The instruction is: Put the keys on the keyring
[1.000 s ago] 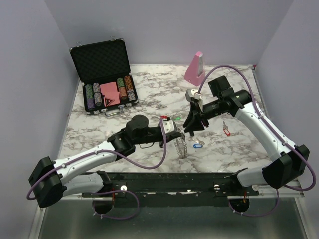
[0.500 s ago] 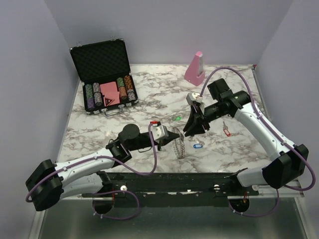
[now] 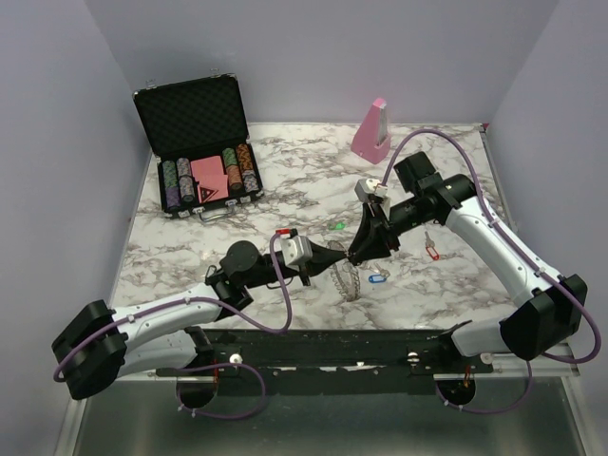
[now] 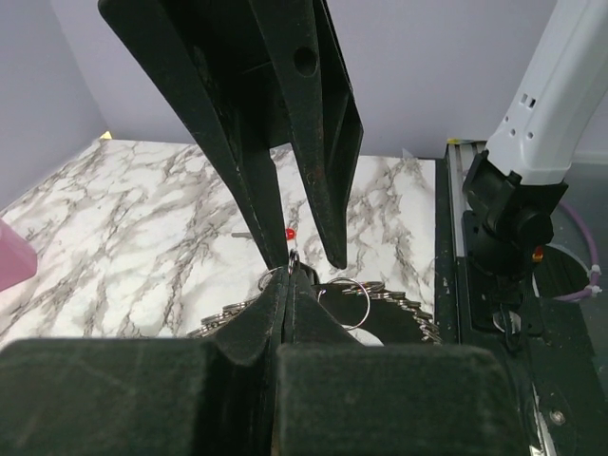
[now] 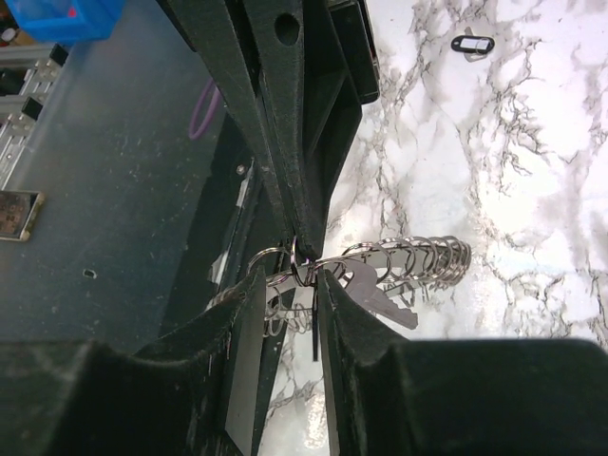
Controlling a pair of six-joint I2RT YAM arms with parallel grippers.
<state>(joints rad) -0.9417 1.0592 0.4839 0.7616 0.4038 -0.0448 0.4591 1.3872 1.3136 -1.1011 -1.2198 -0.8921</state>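
Roughly early-to-middle, by my reading. Three tagged keys lie loose on the counter [image 3: 285, 195]: green key [image 3: 337, 226] behind the hands, red key [image 3: 432, 253] to the right, blue key [image 3: 375, 278] just beside the ring. One silver key [image 5: 385, 299] looks to hang among the loops in the right wrist view, though I cannot confirm it is threaded. Most of the threading looks left to do.

Keyring [image 3: 348, 281]: near centre of the counter, standing edge-on, coil-like, its top at both hands' tips.

Left arm: stretched low from the near left, forearm pointing right. Left hand [image 3: 326, 255] has its fingers pressed together on a loop at the ring's rim and holds the ring up.

Right arm: elbow raised toward the back right, forearm sloping down and left. Right hand [image 3: 364, 249] meets the left hand tip to tip. Its fingers stand partly apart astride a small loop, with something pale in the gap. Pinching or merely straddling, I cannot tell.

Judgement: working a loop open for a key.
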